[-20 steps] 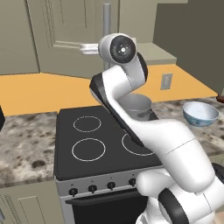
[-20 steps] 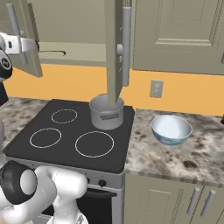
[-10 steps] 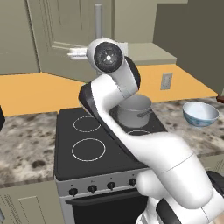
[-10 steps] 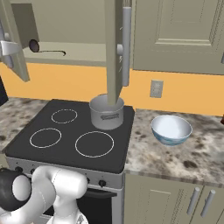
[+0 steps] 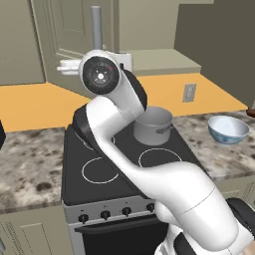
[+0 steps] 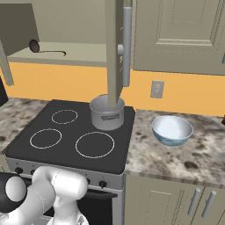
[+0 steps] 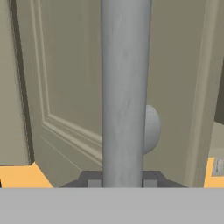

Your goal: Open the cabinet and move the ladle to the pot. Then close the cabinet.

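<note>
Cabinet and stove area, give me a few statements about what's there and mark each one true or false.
1. The ladle lies on the shelf inside the open cabinet. True.
2. The pot sits on the granite counter beside the bowl. False: it stands on the black stove, at its back right corner.
3. The end effector is closed around the door's silver bar handle. True.
4. The bowl is on the stove. False: it rests on the counter, right of the stove.
</note>
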Controlling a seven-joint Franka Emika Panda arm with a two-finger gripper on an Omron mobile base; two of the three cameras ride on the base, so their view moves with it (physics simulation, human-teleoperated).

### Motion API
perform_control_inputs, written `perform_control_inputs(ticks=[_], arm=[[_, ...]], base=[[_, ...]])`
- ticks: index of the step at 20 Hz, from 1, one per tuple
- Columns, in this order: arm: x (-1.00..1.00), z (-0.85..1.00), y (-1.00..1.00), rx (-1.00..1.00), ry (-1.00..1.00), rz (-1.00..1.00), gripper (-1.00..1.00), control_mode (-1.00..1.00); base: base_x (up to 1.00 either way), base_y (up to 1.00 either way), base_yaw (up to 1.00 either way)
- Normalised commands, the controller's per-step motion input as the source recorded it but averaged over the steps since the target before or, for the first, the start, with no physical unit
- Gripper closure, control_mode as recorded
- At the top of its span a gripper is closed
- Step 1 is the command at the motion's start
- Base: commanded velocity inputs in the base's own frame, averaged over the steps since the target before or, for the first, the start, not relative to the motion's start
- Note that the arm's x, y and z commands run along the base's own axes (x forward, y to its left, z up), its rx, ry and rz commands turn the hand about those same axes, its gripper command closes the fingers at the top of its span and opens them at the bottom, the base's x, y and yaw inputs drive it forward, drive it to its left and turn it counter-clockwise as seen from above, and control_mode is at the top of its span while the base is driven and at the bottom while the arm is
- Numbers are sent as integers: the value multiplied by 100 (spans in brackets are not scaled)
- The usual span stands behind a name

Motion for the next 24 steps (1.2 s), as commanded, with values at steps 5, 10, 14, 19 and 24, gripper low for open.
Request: perform_control_inputs(ticks=[5, 10, 14, 19, 24], arm=[[-3, -34, 46, 0, 0, 0, 100, -100], [15, -43, 18, 0, 0, 0, -100, -100], [0, -19, 0, 0, -5, 0, -100, -100], [-34, -6, 13, 0, -14, 0, -100, -100], [-36, -16, 29, 0, -15, 0, -100, -100]], base=[[0, 0, 0], [0, 0, 0], [0, 0, 0], [0, 0, 0], [0, 0, 0]])
